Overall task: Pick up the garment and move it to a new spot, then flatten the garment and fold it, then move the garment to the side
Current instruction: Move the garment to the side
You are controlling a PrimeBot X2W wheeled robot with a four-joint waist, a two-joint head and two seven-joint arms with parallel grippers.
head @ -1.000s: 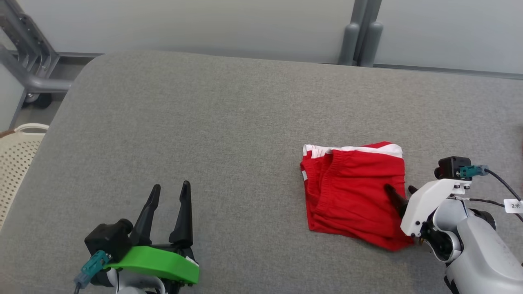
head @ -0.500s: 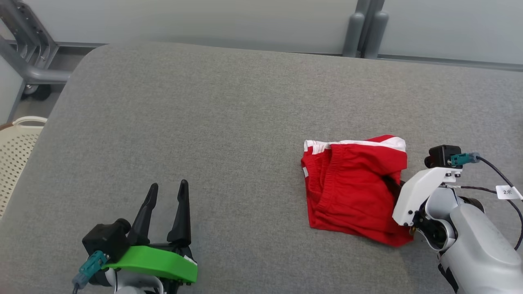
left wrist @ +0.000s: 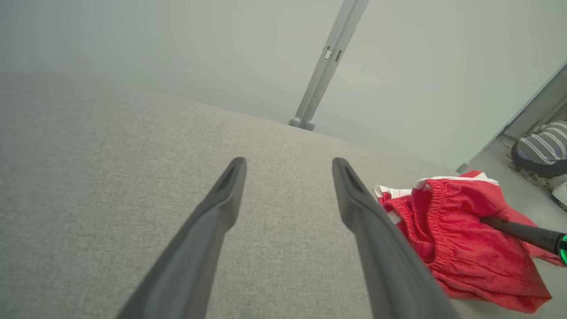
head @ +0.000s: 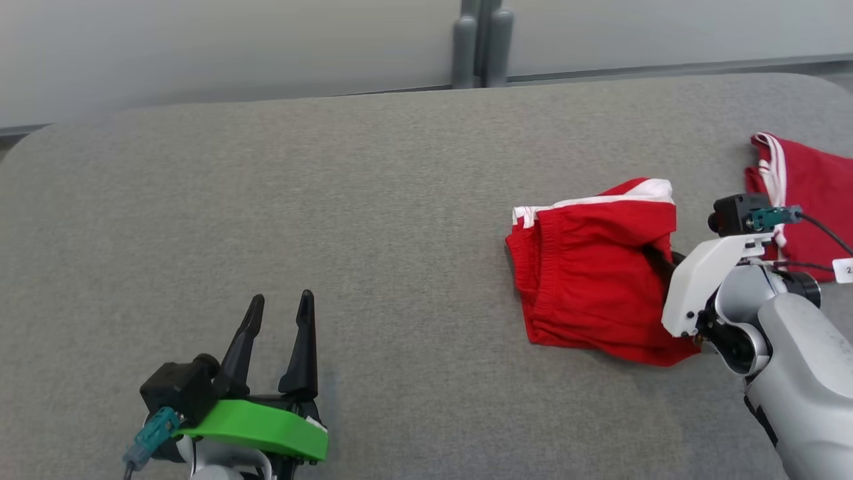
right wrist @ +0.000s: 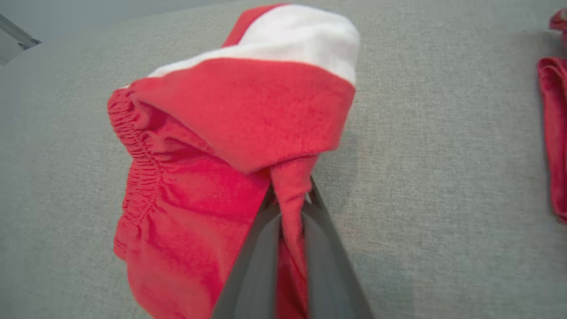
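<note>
The garment (head: 590,273) is a folded pair of red shorts with white trim, lying right of centre on the grey cushion. My right gripper (head: 660,257) is shut on a pinched fold at its right edge. The right wrist view shows the red cloth (right wrist: 230,133) bunched up and clamped between the two dark fingers (right wrist: 252,266). My left gripper (head: 278,303) hovers open at the lower left, far from the shorts, with nothing between its fingers. From the left wrist view the garment (left wrist: 460,239) lies off to the right, with the right gripper's dark finger (left wrist: 518,232) on it.
A second red garment with white stripes (head: 810,187) lies at the far right edge of the grey cushion (head: 333,200). A grey post (head: 480,43) stands behind the cushion against the pale wall. A striped object (left wrist: 542,148) sits on the floor beyond the cushion's right end.
My right gripper has shut on the shorts' right edge, bunching the cloth upward. The head camera has turned to the right, bringing the second red garment into view. The left gripper stays open.
</note>
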